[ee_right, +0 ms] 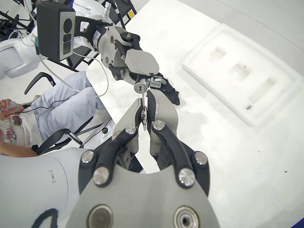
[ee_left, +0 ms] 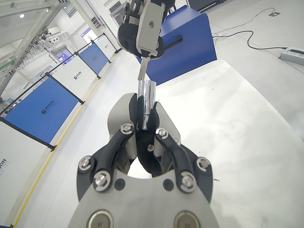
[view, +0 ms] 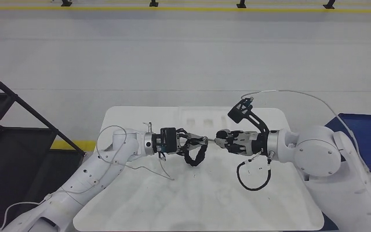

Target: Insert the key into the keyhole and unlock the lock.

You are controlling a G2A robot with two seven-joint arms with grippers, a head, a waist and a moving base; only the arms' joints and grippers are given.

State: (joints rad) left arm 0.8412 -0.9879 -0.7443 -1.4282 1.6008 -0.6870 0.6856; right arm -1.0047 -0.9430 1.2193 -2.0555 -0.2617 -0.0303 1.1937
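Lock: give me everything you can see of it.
The lock is a small, shiny chrome-looking cylinder with a round keyhole face and a curved shackle behind it. The left gripper is shut on its body, holding it above the table, keyhole end toward the right gripper. The key meets the keyhole with its tip; depth unclear.

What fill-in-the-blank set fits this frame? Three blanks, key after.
The left claw is shut on the silver ___.
The right claw pinches the ___ by its head.
The white foam tray on the table has ___ recesses.
Missing: lock; key; three.
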